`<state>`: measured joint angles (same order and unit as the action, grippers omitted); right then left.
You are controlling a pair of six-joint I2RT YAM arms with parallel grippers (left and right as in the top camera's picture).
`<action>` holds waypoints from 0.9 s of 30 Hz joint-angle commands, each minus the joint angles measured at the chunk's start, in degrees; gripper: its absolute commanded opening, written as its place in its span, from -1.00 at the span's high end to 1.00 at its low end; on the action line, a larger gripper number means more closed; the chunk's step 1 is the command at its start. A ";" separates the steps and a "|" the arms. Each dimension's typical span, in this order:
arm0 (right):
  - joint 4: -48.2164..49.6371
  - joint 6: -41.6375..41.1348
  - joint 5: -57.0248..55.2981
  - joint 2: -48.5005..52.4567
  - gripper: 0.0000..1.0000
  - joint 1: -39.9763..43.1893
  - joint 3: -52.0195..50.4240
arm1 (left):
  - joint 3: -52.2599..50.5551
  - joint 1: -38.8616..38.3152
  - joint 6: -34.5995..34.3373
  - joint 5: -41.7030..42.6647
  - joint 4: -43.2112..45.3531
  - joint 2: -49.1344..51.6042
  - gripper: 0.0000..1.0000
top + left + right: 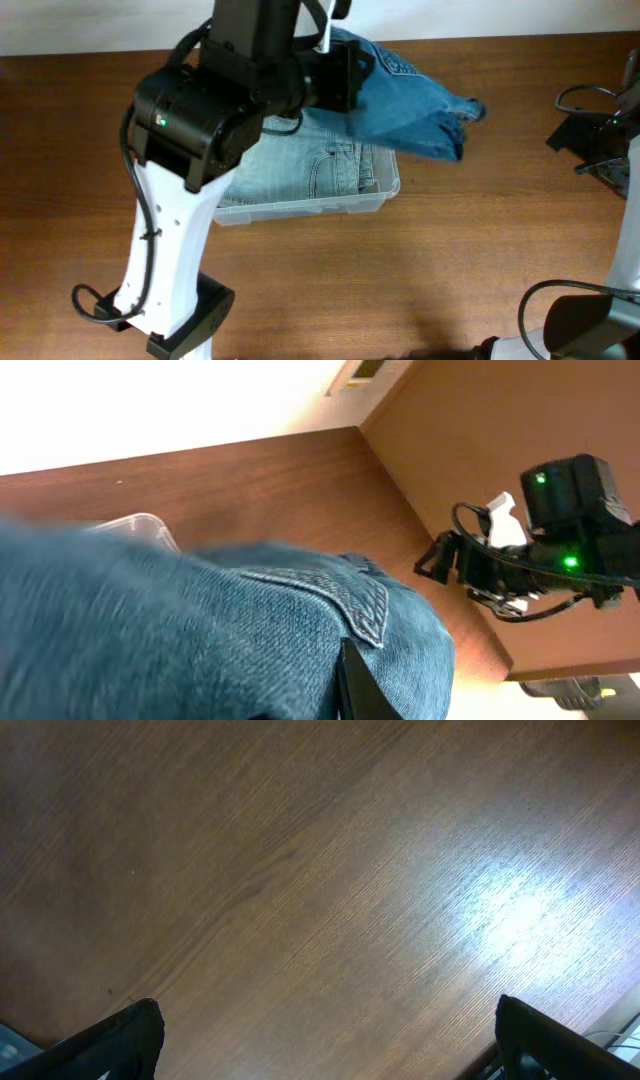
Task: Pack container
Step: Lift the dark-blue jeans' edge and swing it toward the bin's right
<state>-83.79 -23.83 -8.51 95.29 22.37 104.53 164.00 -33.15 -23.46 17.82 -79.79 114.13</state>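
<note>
The clear plastic container (385,198) sits at the table's middle back, holding light blue folded jeans (300,170). My left gripper (345,70) is shut on darker blue jeans (410,100) and holds them lifted above the container's far right corner; the cloth drapes past the rim toward the right. In the left wrist view the jeans (200,630) fill the lower left around one black finger (360,690), with a container corner (140,525) behind. My right gripper (325,1040) is open and empty over bare wood at the far right.
The right arm (600,135) with its cables stands at the table's right edge; it also shows in the left wrist view (540,540). The left arm's white base (165,300) stands at the front left.
</note>
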 commanded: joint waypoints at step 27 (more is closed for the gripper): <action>0.00 -0.50 -0.09 -0.85 -0.97 0.20 -0.17 | 1.05 -1.55 22.86 2.08 -8.70 12.52 0.95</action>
<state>-83.79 -23.86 -8.51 95.29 22.37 104.53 163.74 -35.33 -8.47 20.29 -85.41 128.38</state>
